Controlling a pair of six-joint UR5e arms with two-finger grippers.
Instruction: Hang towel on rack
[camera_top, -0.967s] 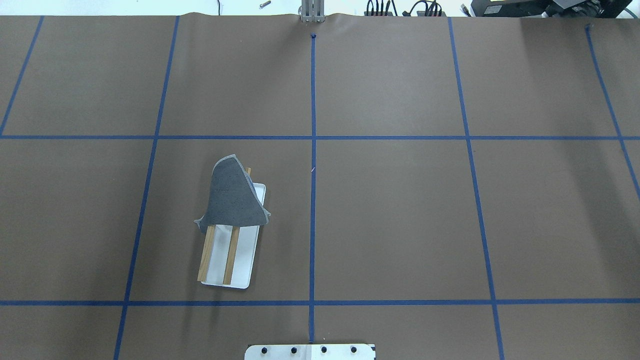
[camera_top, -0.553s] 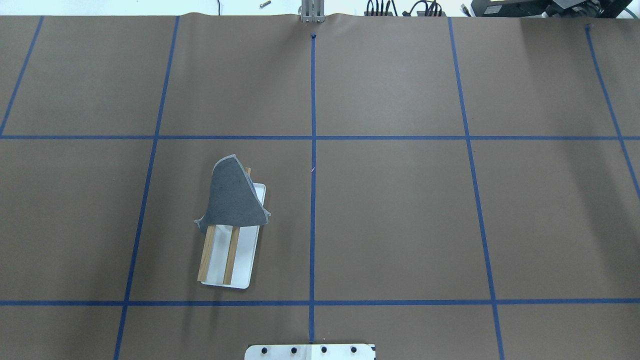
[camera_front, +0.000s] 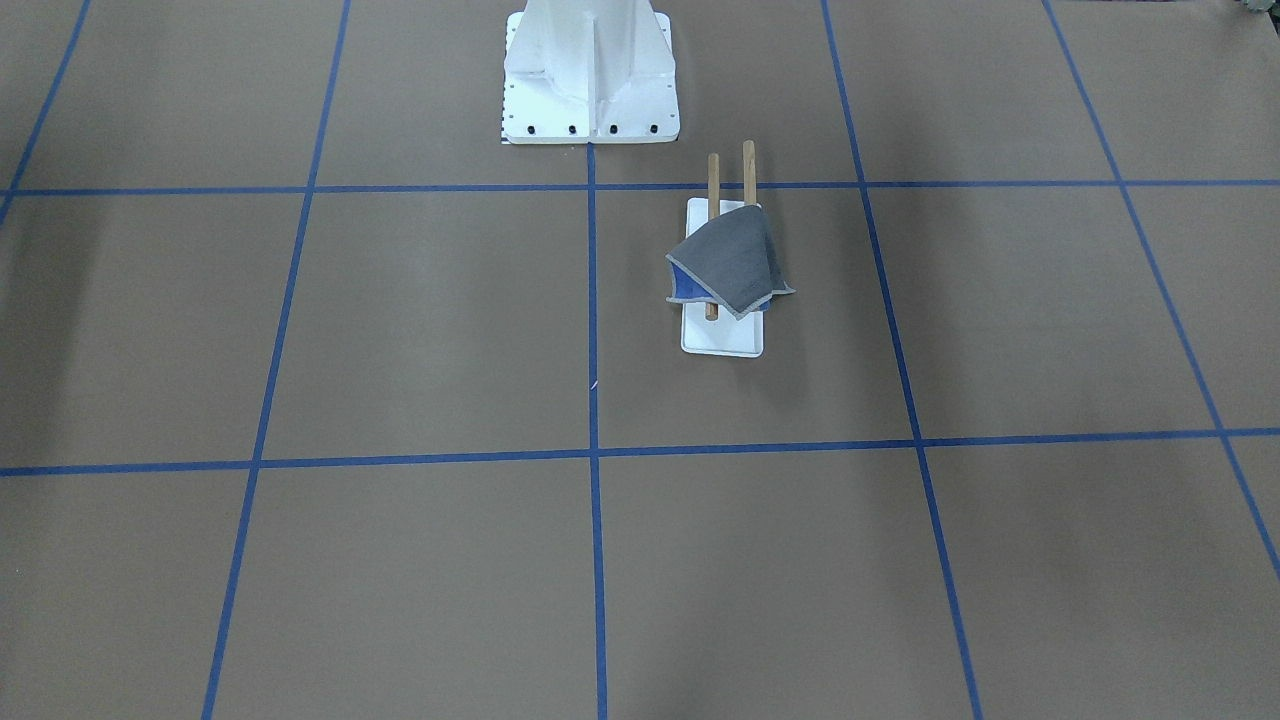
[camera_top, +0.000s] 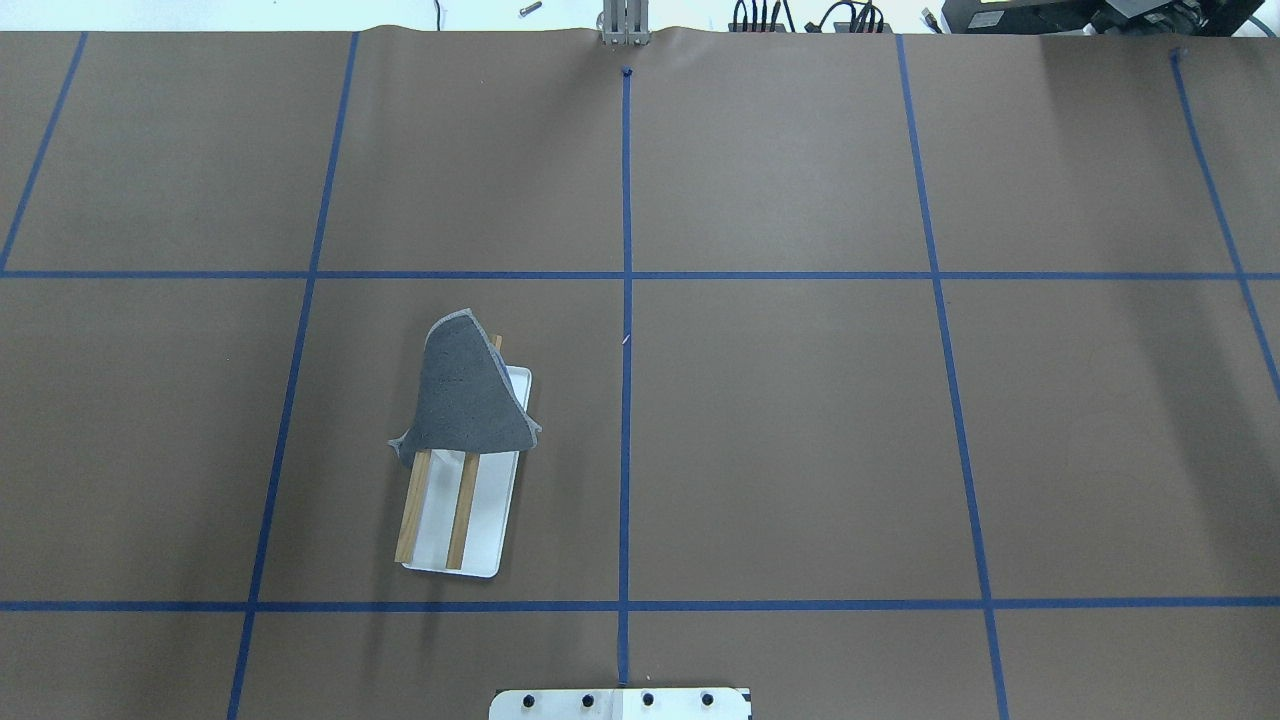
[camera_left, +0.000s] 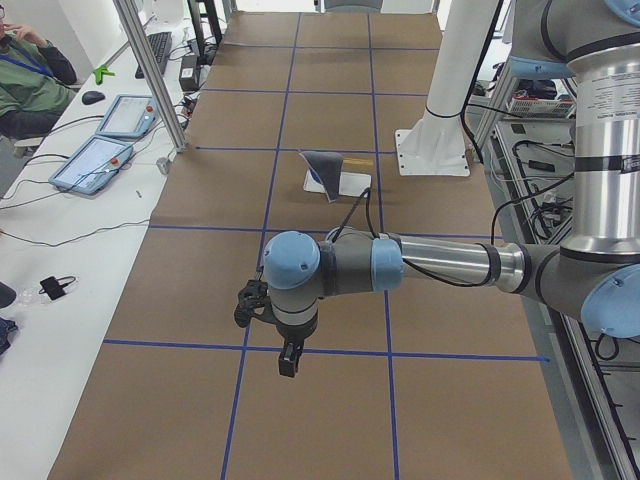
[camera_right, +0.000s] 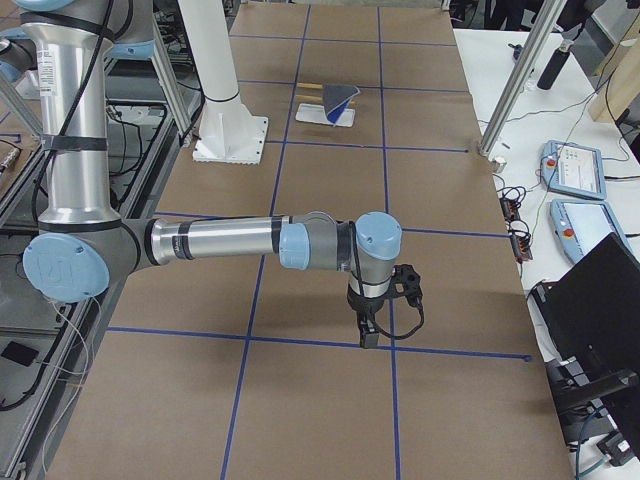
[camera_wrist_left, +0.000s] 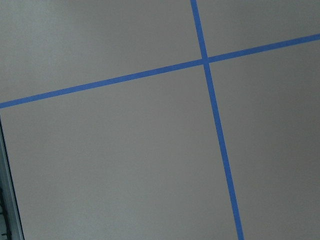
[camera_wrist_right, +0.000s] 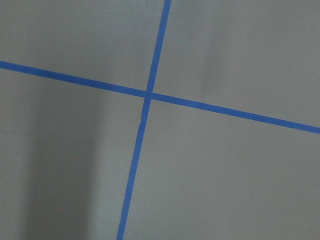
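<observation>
The towel (camera_top: 465, 390) hangs dark grey side up over the far end of the rack's two wooden rods (camera_top: 412, 505). Its blue face shows underneath in the front-facing view (camera_front: 685, 290). The rack's white base (camera_top: 492, 520) stands on the table left of the centre line. My left gripper (camera_left: 287, 366) hangs over the table far from the rack, seen only in the exterior left view. My right gripper (camera_right: 367, 338) shows only in the exterior right view, also far from the rack. I cannot tell whether either is open or shut. Both wrist views show only brown paper and blue tape.
The white bolted robot pedestal (camera_front: 590, 70) stands on the near side of the rack. The table is covered in brown paper with a grid of blue tape lines (camera_top: 626, 300). Control tablets (camera_left: 95, 160) and cables lie on the operators' side table. A person (camera_left: 25, 70) sits at the far left.
</observation>
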